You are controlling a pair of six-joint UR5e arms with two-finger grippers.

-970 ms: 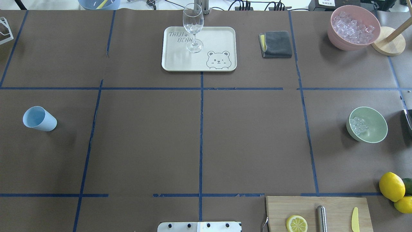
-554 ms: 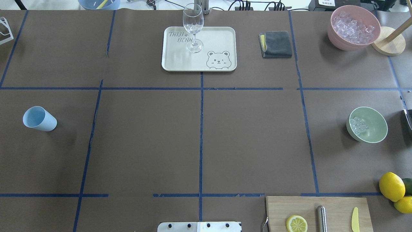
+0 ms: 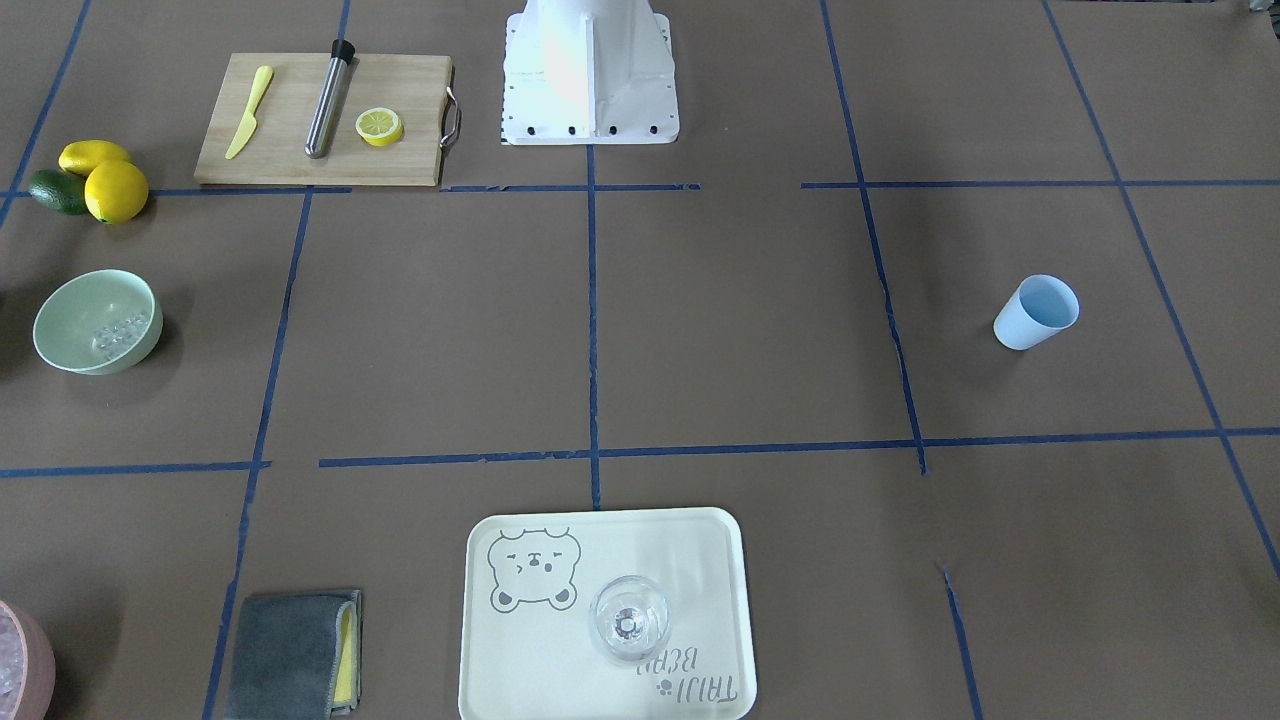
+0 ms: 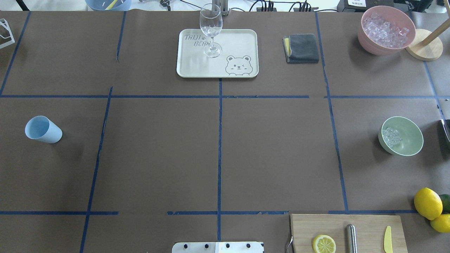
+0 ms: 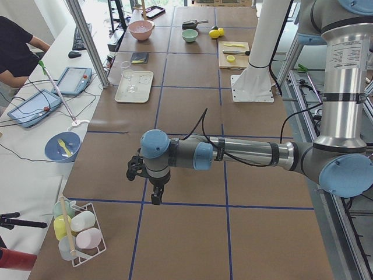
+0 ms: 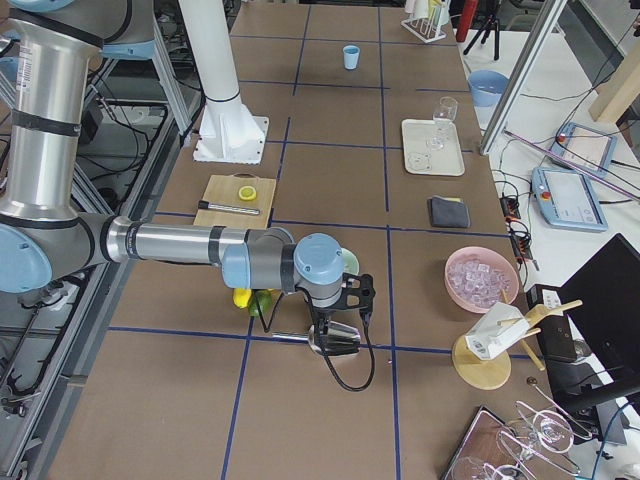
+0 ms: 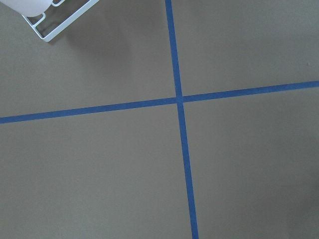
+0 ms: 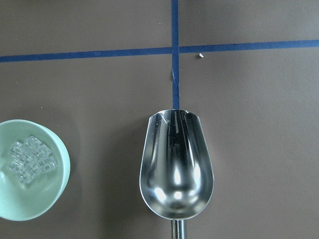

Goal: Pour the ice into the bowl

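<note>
Pouring step apparently done: the ice (image 8: 30, 159) lies inside the bowl (image 8: 56, 198), the empty metal scoop (image 8: 177, 169) just beside the bowl, while the jaws of the right arm (image 6: 180, 243) and the left arm (image 5: 245, 153) cannot be judged open or closed; next, likely parking the scoop clear

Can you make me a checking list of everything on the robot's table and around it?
Surface: table in brown paper with a blue tape grid; a small white speck near the scoop.
Job's things: bowl upright, ice inside it; scoop empty, beside the bowl, apart.
Clutter: cup, glass on tray, cloth, pink bowl of ice, board, lemons.
Hands: left hand over bare table; right hand by the scoop; open or shut, cannot tell.
Cables: black cable loops by the right hand.
Surroundings: person at a side desk; rack at the table's end.
</note>
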